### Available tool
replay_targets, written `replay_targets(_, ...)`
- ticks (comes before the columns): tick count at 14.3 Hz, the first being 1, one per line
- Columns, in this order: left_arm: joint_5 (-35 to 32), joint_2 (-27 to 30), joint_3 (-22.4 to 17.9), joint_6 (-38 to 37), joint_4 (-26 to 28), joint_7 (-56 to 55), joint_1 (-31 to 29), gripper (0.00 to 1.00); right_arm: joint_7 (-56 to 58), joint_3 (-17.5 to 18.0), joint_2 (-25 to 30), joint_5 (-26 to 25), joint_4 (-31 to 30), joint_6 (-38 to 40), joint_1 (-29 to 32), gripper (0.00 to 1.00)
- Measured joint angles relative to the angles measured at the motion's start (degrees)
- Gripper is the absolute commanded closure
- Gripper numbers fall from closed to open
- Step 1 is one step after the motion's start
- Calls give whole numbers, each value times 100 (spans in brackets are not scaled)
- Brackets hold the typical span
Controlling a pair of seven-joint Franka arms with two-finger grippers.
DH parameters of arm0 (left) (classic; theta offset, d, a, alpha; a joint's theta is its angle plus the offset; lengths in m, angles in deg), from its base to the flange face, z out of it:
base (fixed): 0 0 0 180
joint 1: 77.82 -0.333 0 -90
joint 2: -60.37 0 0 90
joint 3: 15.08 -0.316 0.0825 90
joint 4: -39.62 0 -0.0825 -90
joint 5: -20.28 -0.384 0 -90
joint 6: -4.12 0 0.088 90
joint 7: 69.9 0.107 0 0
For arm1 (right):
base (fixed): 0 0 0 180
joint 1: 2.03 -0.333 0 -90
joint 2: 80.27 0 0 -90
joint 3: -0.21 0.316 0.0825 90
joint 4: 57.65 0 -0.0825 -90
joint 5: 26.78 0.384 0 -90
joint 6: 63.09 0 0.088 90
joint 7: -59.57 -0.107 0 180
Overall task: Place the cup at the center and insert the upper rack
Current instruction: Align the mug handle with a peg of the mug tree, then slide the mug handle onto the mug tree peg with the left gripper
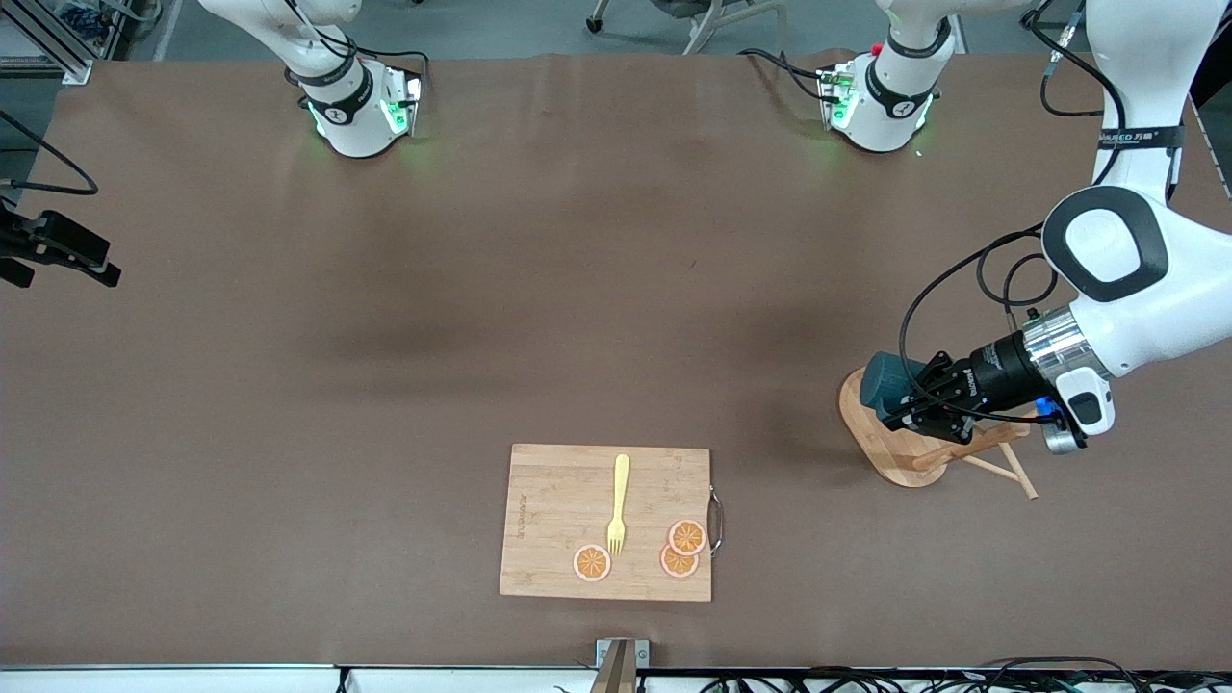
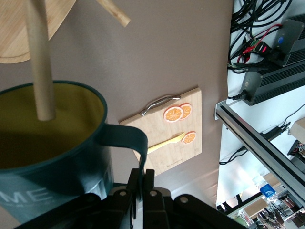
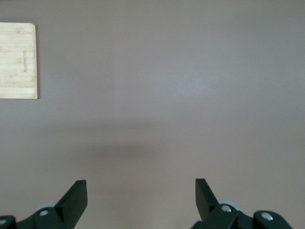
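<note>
The left gripper (image 1: pixel 922 398) is clamped on the cup's (image 1: pixel 884 383) handle, holding it over the mug tree (image 1: pixel 900 445), 1 peg inside its mouth. Moving sideways could snag that peg and tip the tree. The right gripper (image 3: pixel 141 192) waits spread wide above bare table.

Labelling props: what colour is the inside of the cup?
Mustard yellow inside the teal cup; the left wrist view shows it best.

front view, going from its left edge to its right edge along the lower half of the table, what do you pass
cutting board → fork → orange slices → board's metal handle → cup → left gripper shut on the cup's handle, over the mug tree
</note>
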Motion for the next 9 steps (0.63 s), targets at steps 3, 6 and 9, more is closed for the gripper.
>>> replay_targets(3,19,-35,-6,81,-2,22,-3,99,-198,7,128,0,-7,78,-168,0)
replay_targets(6,20,-46,-17,98,-2,71,-82,99,-223,2,215,0,-38,65,-186,0)
replay_targets(9,20,-51,-20,99,-3,143,-176,99,-223,2,430,-3,-410,-329,-191,0)
